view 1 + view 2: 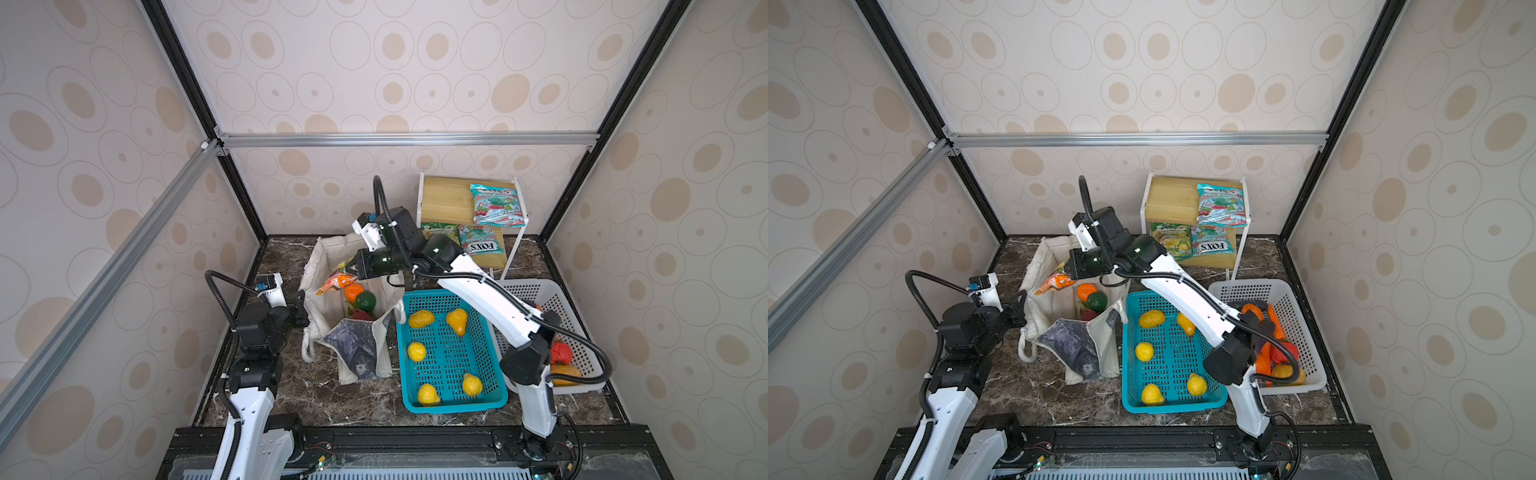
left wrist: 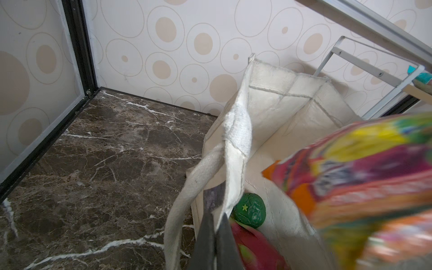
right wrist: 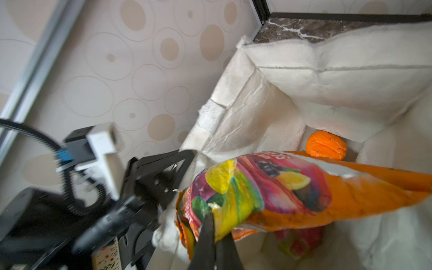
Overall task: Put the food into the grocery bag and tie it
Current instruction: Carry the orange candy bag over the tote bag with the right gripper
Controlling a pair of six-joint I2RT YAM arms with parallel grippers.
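At the left of the table, the left gripper is clamped on the left rim of the grocery bag (canvas pinched flat between its fingers), which stands open at centre. Inside lie an orange, a dark green fruit and a pink dragon fruit. Over its mouth the right gripper pinches an orange candy packet by one end. Just beside the bag, rightward, sits a teal basket.

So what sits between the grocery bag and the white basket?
The teal basket, holding yellow toy fruit; both top views show it.
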